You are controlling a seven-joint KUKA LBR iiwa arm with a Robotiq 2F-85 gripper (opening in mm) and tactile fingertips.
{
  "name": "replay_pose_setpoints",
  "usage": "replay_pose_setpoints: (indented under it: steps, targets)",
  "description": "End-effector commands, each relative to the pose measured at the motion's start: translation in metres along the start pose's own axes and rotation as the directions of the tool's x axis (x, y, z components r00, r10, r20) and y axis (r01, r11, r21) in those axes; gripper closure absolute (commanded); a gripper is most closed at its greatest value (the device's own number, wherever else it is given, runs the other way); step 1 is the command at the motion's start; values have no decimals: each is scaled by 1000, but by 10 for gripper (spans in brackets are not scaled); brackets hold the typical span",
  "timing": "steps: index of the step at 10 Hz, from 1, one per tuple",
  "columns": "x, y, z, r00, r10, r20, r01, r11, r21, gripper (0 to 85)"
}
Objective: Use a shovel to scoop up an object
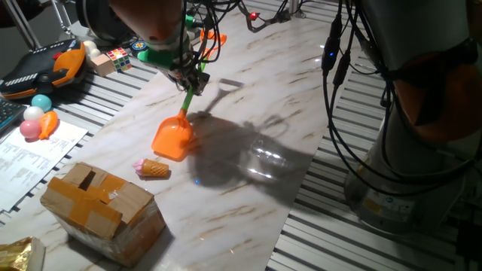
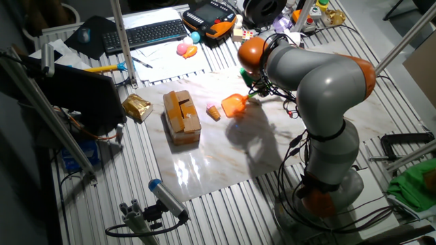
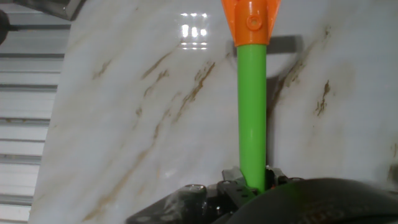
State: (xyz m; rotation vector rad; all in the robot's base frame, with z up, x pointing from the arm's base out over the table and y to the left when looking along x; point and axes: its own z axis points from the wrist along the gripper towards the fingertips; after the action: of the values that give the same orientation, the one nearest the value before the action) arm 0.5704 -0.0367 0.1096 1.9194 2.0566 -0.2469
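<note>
The shovel has an orange square scoop resting on the marble board and a green shaft running up into my gripper, which is shut on the shaft. The orange loop end sticks out behind the hand. The toy ice-cream cone, tan with a pink tip, lies on the board just in front of the scoop, a small gap between them. In the other fixed view the scoop sits right of the cone. The hand view shows only the shaft and the loop end's neck.
A taped cardboard box stands close to the cone at the board's near left. A pink ball and other toys, a Rubik's cube and a teach pendant lie at the left. A gold packet lies beside the box.
</note>
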Motion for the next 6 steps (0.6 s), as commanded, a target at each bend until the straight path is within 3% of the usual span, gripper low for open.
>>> replay_pose_setpoints:
  steps: [1, 6]
  targets:
    - [0, 0, -1, 1000, -3, 3, 3, 1000, -3, 843]
    - [-2, -1, 2, 1000, -7, 18, 8, 1000, -7, 843]
